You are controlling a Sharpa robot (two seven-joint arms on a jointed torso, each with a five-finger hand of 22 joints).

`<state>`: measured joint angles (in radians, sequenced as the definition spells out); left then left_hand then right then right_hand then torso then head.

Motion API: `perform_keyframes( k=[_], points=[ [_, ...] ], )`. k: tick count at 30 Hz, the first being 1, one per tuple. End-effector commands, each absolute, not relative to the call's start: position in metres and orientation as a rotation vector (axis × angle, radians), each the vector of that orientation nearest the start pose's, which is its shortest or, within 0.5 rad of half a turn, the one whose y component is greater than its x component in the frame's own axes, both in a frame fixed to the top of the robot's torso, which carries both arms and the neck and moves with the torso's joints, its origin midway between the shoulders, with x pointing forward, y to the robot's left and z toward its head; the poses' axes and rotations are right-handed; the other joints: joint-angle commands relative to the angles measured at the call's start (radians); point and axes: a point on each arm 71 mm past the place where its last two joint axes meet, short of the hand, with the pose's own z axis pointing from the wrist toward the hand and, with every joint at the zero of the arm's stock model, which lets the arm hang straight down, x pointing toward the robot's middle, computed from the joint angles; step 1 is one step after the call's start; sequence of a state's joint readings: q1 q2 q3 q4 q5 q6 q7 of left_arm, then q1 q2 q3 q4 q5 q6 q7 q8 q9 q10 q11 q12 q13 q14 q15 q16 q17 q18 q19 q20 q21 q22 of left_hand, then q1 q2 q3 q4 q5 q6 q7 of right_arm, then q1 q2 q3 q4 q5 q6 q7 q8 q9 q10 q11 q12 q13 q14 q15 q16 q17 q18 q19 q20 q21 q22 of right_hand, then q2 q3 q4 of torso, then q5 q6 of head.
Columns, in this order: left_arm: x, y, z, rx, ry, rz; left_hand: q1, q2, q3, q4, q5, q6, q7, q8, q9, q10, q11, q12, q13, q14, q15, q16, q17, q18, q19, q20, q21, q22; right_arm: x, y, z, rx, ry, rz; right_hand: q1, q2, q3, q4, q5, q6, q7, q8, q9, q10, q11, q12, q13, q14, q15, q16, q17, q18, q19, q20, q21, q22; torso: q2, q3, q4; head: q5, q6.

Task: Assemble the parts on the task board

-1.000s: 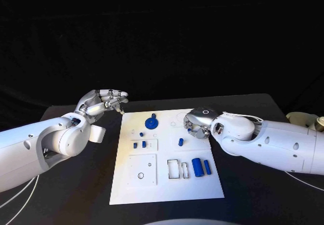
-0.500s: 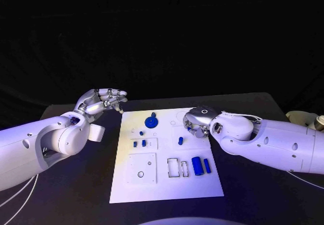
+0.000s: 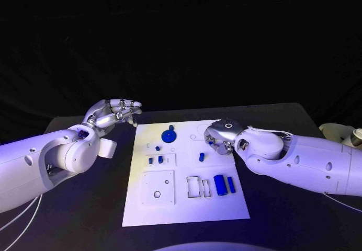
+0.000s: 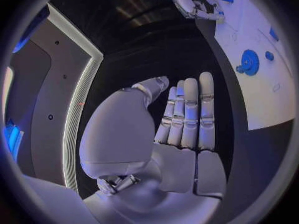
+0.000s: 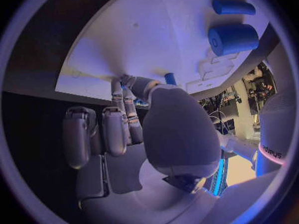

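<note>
The white task board (image 3: pixel 184 209) lies mid-table. On it are a blue toothed disc (image 3: pixel 170 137), a small blue peg (image 3: pixel 201 156), two blue cylinders (image 3: pixel 220 185) near the right edge, and tiny blue pieces (image 3: pixel 155 160) at the left. My left hand (image 3: pixel 113 112) hovers off the board's far left corner; its fingers (image 4: pixel 187 114) lie straight and side by side, holding nothing. My right hand (image 3: pixel 221 137) rests over the board's right edge. Its thumb and fingers (image 5: pixel 127 92) are held above the board beside the small blue peg (image 5: pixel 170 78). A grip cannot be made out.
The left wrist view shows the board (image 4: pixel 268 94) with the disc (image 4: pixel 249 62), and my right hand (image 4: pixel 194 4) beyond it. The big cylinder (image 5: pixel 232 39) lies nearer to me than my right hand. Bare black table (image 3: pixel 90 209) surrounds the board. A pale object (image 3: pixel 354 137) sits at the far right.
</note>
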<state>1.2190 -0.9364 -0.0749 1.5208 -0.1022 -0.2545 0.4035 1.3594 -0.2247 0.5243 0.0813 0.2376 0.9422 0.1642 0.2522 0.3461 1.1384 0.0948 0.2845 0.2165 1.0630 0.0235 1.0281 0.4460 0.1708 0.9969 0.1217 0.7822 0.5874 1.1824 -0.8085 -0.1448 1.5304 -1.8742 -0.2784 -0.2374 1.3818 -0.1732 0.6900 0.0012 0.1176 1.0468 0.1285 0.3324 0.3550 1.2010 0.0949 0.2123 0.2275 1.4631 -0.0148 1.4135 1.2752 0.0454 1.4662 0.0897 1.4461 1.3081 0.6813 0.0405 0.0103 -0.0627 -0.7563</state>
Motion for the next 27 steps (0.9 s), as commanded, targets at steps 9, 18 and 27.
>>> perform_keyframes(
  k=[9, 18, 27],
  points=[
    [0.487, 0.253, -0.179, -1.014, 1.453, -1.479, 0.010, -0.001, -0.004, -0.004, 0.004, -0.005, 0.009, -0.003, -0.002, -0.010, 0.004, 0.002, 0.000, -0.003, 0.005, -0.006, -0.003, 0.012, 0.005, 0.001, -0.006, -0.002, 0.457, -0.183, -0.215, -0.488, 1.542, 0.415, -0.007, 0.007, 0.005, -0.005, -0.016, 0.006, -0.002, 0.008, 0.007, 0.050, -0.043, -0.009, 0.003, 0.050, -0.008, 0.002, -0.004, -0.017, 0.043, -0.007, 0.007, 0.201, -0.002, -0.0009, -0.0014, 0.004, 0.007],
    [0.489, 0.253, -0.180, -1.018, 1.460, -1.476, 0.009, -0.001, -0.006, -0.003, 0.004, -0.010, 0.012, -0.007, -0.004, -0.016, 0.007, 0.000, -0.001, -0.004, 0.007, -0.008, -0.005, 0.011, 0.005, 0.002, -0.008, -0.004, 0.440, -0.171, -0.197, -0.452, 1.488, 0.523, -0.010, 0.003, 0.004, -0.009, -0.014, 0.007, -0.002, 0.009, 0.009, 0.051, -0.044, -0.011, 0.004, 0.050, -0.009, 0.003, -0.004, -0.018, 0.045, -0.007, 0.012, 0.204, -0.002, 0.0004, -0.0013, 0.018, 0.012],
    [0.493, 0.251, -0.182, -1.017, 1.463, -1.477, 0.009, -0.001, -0.006, -0.003, 0.004, -0.011, 0.013, -0.007, -0.004, -0.017, 0.008, 0.000, -0.001, -0.005, 0.008, -0.008, -0.005, 0.011, 0.005, 0.002, -0.009, -0.004, 0.415, -0.132, -0.187, -0.470, 1.443, 0.683, -0.010, 0.002, 0.004, -0.012, -0.009, 0.006, -0.002, 0.009, 0.010, 0.051, -0.044, -0.013, 0.004, 0.050, -0.009, 0.001, -0.007, -0.018, 0.045, -0.008, 0.010, 0.204, -0.002, 0.0003, 0.0000, 0.071, 0.005]
  ],
)
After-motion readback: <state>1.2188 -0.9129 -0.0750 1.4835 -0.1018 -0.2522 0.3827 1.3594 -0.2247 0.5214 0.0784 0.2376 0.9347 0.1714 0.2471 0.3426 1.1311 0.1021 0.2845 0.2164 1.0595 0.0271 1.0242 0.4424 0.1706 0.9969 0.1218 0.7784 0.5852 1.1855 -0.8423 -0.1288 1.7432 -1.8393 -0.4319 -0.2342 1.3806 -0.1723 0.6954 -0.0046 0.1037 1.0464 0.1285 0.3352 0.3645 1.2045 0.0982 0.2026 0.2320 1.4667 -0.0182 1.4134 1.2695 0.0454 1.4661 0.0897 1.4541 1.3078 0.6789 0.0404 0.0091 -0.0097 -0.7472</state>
